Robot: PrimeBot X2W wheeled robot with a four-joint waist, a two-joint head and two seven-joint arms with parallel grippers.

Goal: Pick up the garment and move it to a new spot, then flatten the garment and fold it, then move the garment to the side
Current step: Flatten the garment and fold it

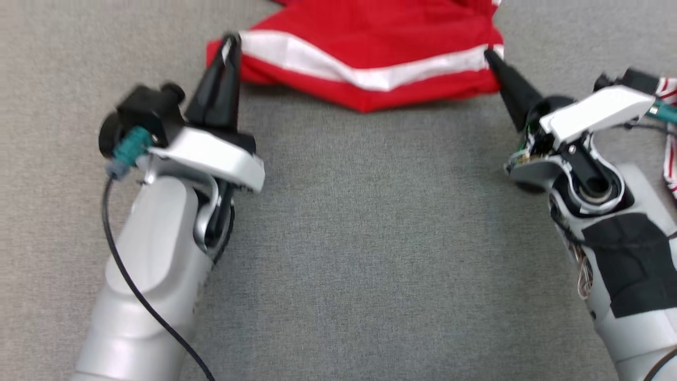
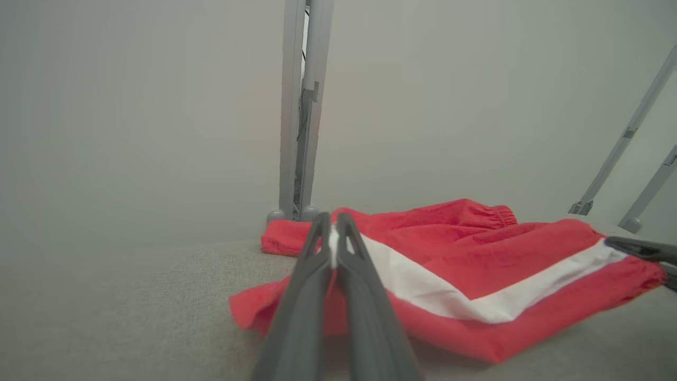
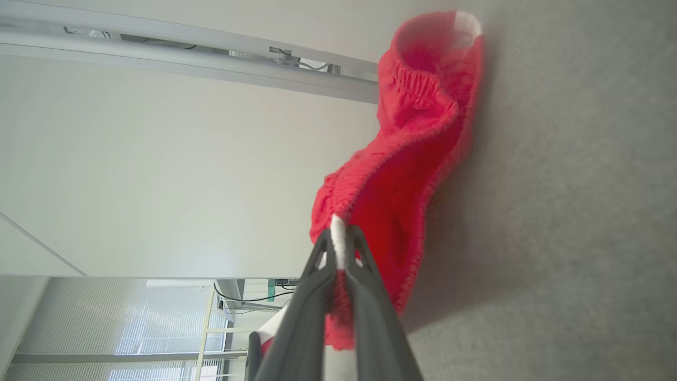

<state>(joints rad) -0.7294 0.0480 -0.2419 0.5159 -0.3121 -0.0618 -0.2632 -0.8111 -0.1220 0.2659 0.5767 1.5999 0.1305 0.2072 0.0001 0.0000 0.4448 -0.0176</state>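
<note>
A red fabric garment (image 1: 370, 58) with a broad white stripe (image 1: 317, 59) lay on the far part of a grey cloth-covered bench (image 1: 370, 238), its near hem sagging to a point between its two corners. The robot's left end effector (image 1: 231, 43) was clamped shut on the garment's near left corner, its dark fingers pinching the cloth where the white stripe ends. The right end effector (image 1: 488, 52) was likewise closed on the garment's near right corner, at the stripe's other end. Seen from the left wrist, the garment (image 2: 476, 264) lay rumpled in front of a grey metal upright post (image 2: 299, 106), and the left end effector (image 2: 333, 227) held a sliver of white cloth. From the right wrist, the right end effector (image 3: 338, 239) gripped white cloth, and the garment's (image 3: 402, 174) gathered elastic waistband (image 3: 418, 79) lay beyond it.
</note>
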